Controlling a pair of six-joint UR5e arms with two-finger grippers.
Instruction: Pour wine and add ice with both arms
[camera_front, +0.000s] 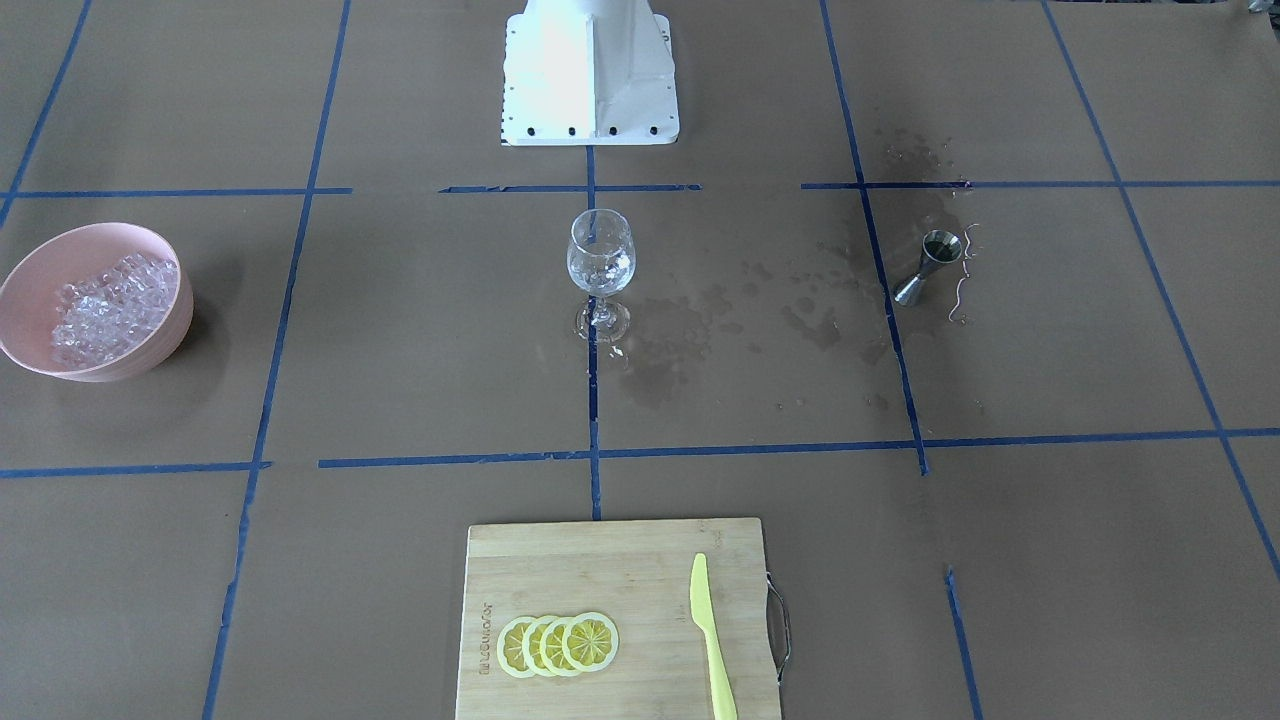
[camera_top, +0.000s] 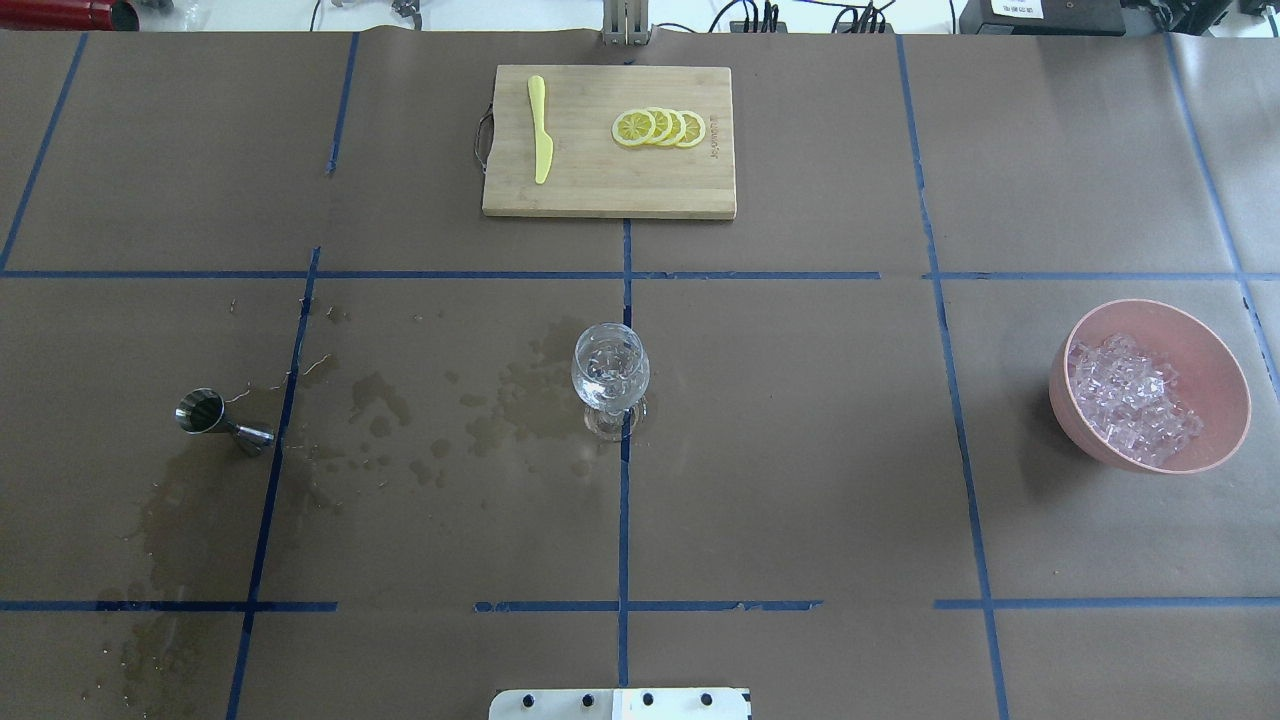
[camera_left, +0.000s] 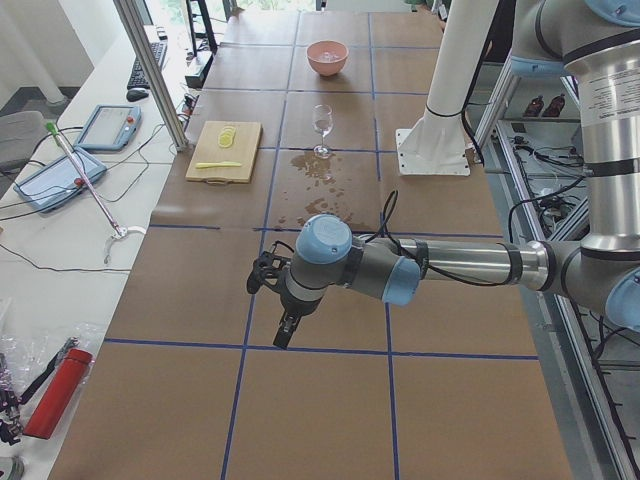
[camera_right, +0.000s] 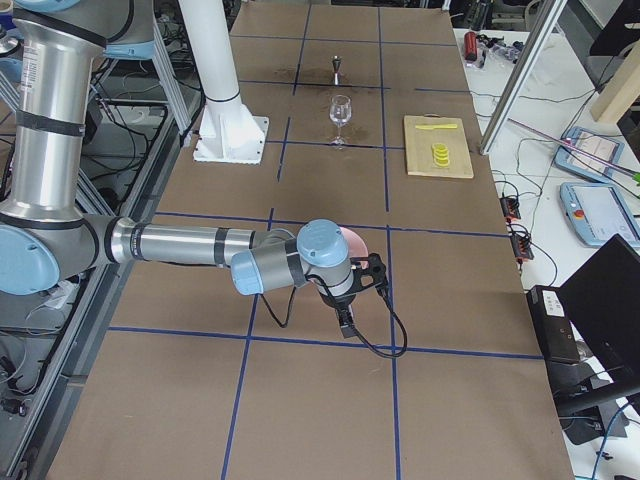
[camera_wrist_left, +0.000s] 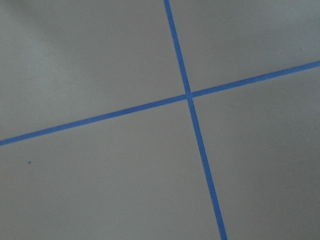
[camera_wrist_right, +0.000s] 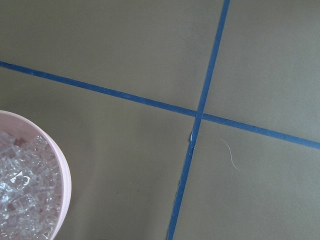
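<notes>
Writing first: the wooden cutting board (camera_front: 600, 570) has a line of burnt-in lettering along one edge, too small to read. No lettering is legible on either gripper from here.

The left arm (camera_left: 450, 265) reaches out high over the brown paper. Its black left gripper (camera_left: 283, 338) points down well above the table, and from this side I cannot tell whether its fingers are apart or together. Its wrist camera sees only paper and a tape crossing. Wet stains (camera_front: 680, 340) lie beyond that gripper, and the wine glass (camera_front: 600, 262) stands upright past them.

The right arm (camera_right: 180, 243) stretches out the same way at the other end. The right gripper (camera_right: 346, 326) hangs tip-down well above the table, and its fingers can't be judged either. The pink bowl (camera_front: 178, 310) sits just behind that gripper, half hidden by the wrist in the side view. The ice (camera_front: 112, 305) is heaped inside the bowl, and the right wrist camera catches the cubes at its lower-left corner. The glass is well beyond this gripper too.

A steel jigger (camera_front: 928, 266) stands far beyond the right gripper, on the stained stretch of paper. On the board are four overlapping lemon slices (camera_front: 558, 645) and a yellow knife (camera_front: 710, 640), off to the side of both grippers. The white pedestal base (camera_front: 590, 80) stands across from the board, with the glass between them.
</notes>
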